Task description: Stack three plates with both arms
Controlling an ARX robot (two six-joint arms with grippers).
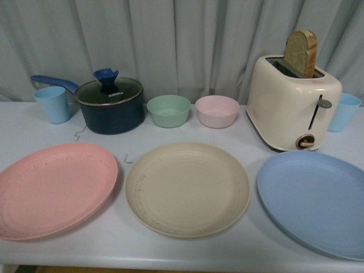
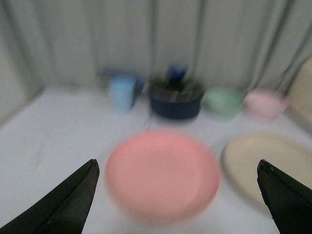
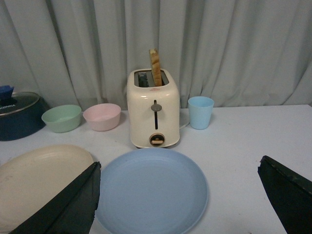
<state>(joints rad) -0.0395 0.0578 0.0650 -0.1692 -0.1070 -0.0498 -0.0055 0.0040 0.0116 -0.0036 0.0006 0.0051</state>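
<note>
Three plates lie side by side on the white table in the front view: pink plate at left, beige plate in the middle, blue plate at right. Neither arm shows in the front view. My left gripper is open and empty, above and in front of the pink plate; this view is blurred, and the beige plate shows beside it. My right gripper is open and empty above the blue plate, with the beige plate beside it.
Along the back stand a blue cup, a dark lidded saucepan, a green bowl, a pink bowl, a cream toaster holding a bread slice, and another blue cup. A grey curtain hangs behind.
</note>
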